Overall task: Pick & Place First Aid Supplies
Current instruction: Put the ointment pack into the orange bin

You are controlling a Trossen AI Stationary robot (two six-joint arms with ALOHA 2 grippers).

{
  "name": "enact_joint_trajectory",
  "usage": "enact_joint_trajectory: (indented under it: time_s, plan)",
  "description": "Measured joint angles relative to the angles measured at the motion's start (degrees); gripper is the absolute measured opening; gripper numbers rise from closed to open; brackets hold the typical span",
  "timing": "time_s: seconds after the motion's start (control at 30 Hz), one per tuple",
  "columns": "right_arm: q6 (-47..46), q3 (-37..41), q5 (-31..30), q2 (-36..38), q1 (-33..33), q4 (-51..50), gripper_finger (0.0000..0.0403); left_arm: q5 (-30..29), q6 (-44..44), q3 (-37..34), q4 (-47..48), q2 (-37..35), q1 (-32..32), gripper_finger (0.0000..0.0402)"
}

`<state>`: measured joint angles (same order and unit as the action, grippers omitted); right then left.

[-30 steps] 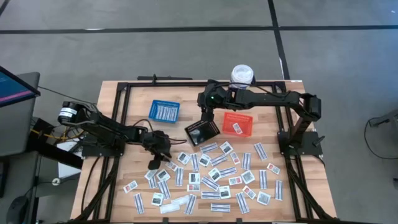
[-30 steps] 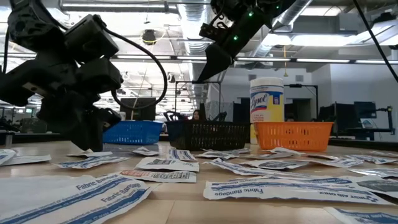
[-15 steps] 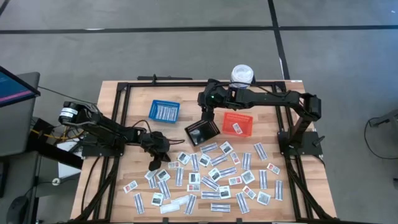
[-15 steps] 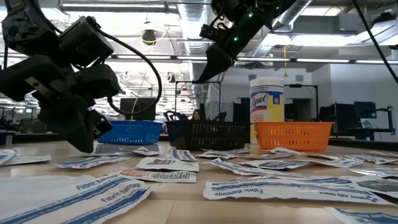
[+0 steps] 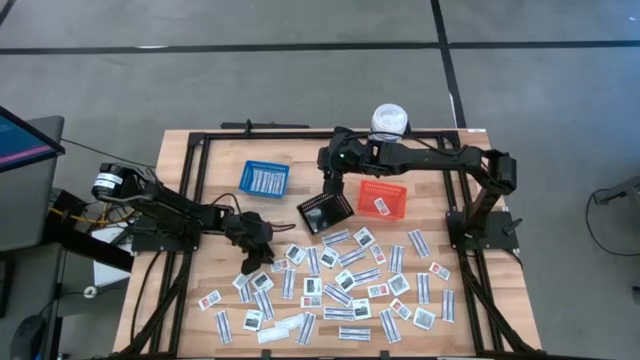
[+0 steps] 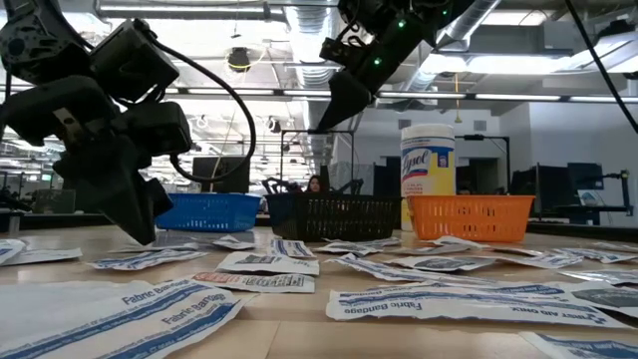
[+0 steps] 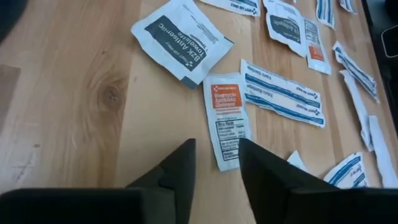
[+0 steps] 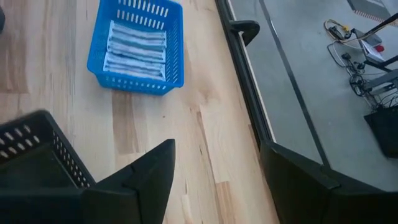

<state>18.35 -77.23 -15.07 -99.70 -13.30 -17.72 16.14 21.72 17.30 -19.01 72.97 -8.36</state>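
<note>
Dozens of small flat white packets (image 5: 340, 285), narrow blue-printed strips and small squares with dark or red marks, scattered flat across the table's near half.

packet (image 6: 169, 304): "Fabric Bandage" | bottle (image 6: 428, 176): "Lysol" (partly legible) | pouch (image 7: 182, 38): "BZK Antiseptic Towelette"

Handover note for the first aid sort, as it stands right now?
Left gripper: open, empty, low over a small orange-marked white packet on the wooden table.
Right gripper: open, empty, raised near the black mesh basket.
Done: strips in the blue plastic basket, one packet in the orange plastic basket.
Left: dozens of flat white packets scattered over the table's front half.
</note>
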Motion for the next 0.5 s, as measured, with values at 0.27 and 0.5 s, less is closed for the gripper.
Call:
enact_joint_trajectory:
  time_s: [0.27, 0.5]
  plan:
    - [-7.58, 0.00, 0.11, 0.00, 0.20, -1.86, 0.0230, -4.90, -0.78, 0.15, -0.52, 0.32, -3.74, 0.0147]
    - [-7.91, 0.04, 0.15, 0.00, 0.18, -1.97, 0.0230, -11.84, -2.23, 0.34, -0.19, 2.18, -8.23, 0.0120]
